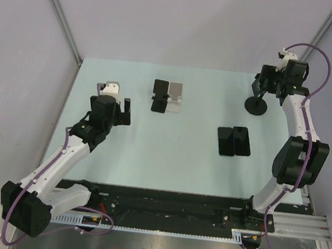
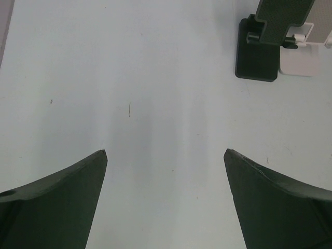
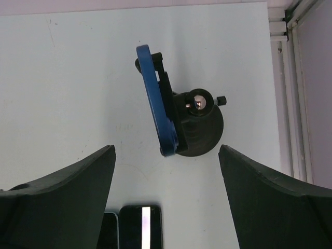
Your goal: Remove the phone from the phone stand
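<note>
Task status: not yet done. The blue phone (image 3: pixel 155 98) sat in the clamp of the round-base stand (image 3: pixel 203 129), so the removal itself was outstanding.
Phone location: far right of the table (image 1: pixel 151 152), held on edge in the clamp and tilted, with its lower end over the stand's round foot.
Step in hand: approach, as judged from the pose. The right arm was positioned above the stand with no contact made.
Work left: descend, close on the phone, draw it out of the clamp, and set it down.
Right gripper (image 3: pixel 166 151): jaws spread wide and holding nothing. The phone and stand lay in the gap between the fingers in the wrist view, clear of both.
Left gripper (image 2: pixel 165 152): jaws also spread wide and empty, over bare table with nothing between the fingers.
Other stands: a black stand (image 2: pixel 255 54) and a white stand (image 2: pixel 303 59) stood side by side at mid-table, ahead and to the right of the left gripper.
Uncertain item: a grey panel (image 2: pixel 285 15) topped the white stand; whether it was a phone or the stand's own plate could not be told.
Phones off stands: two dark phones (image 1: pixel 234 141) lay flat, side by side, near the right arm.
</note>
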